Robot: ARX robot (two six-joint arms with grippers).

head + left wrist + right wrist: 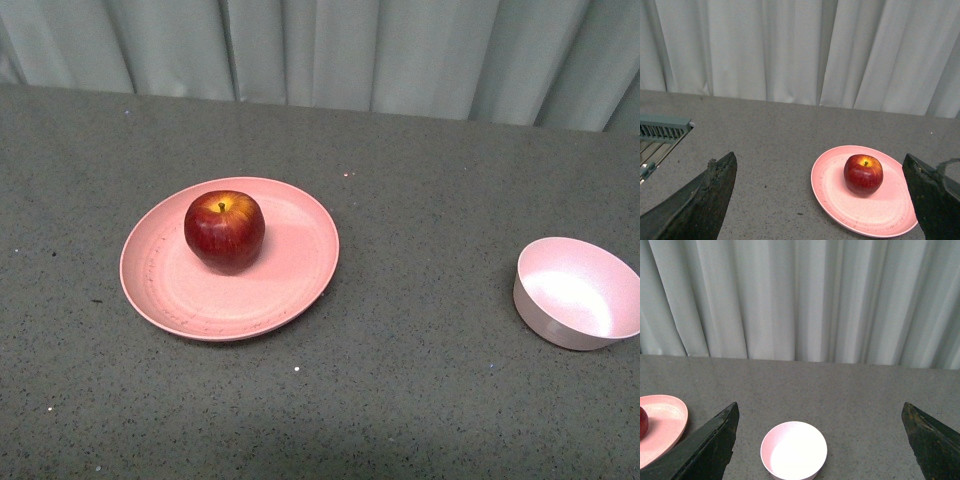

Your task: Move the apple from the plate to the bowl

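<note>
The dark fingers [705, 200] of the left gripper [818, 156] fill the near corners of the left wrist view. They stand wide apart and hold nothing. Ahead of them, in the open gap between the two fingers and closer to one than the other, the apple [863, 174] sits on the plate [875, 215]. It is clear of both fingertips and touched by neither. The apple stands upright, stem up, with a yellow patch around the stem. It rests a little toward the far side of the plate's middle.

The right gripper [820, 405] is also spread wide and empty. The bowl [793, 450] lies ahead of it between the fingers, apart from both, and its whitish inside holds nothing.

From the front, the plate lies left of the middle of the grey speckled table [400, 200]. The bowl is near the right edge, well apart from the plate. A pale pleated curtain [350, 50] hangs behind the table's far edge. A grey slotted frame [662, 130] shows at the side of the left wrist view.
</note>
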